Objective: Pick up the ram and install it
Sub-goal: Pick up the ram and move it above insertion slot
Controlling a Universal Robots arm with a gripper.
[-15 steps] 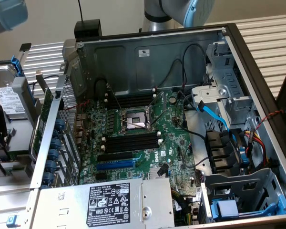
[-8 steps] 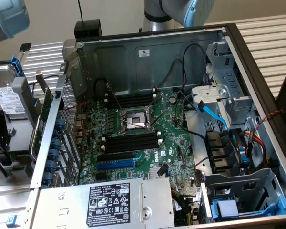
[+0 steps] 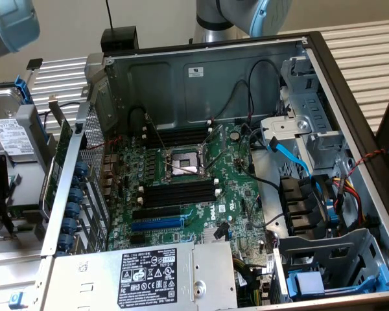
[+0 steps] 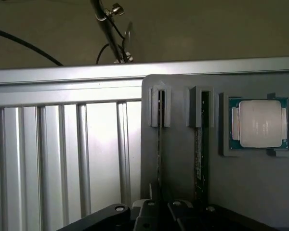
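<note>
The ram (image 4: 160, 144) stands on its thin edge in a narrow slot of a grey holder (image 4: 260, 192). A second stick (image 4: 201, 144) stands the same way in the neighbouring slot just beside it. A square processor chip (image 4: 260, 122) with a silver lid lies flat in a recess of the same holder, on the far side of the second stick from the ram. The holder rests on the ribbed metal worktop (image 4: 62, 159). The black body of the gripper (image 4: 164, 214) sits at the near ends of the two slots, close over the sticks. I cannot tell how far open it is, or whether it has hold of either stick. In the exterior view the open computer case (image 3: 201, 71) lies on the same worktop, its motherboard (image 3: 233, 194) facing up. The processor socket (image 3: 185, 162) sits between two banks of long black memory slots (image 3: 178, 192), and a blue expansion slot (image 3: 157, 224) lies just beyond the nearer bank, next to the labelled power supply (image 3: 149, 272). Part of the arm (image 3: 246, 13) shows above the case's back wall.
</note>
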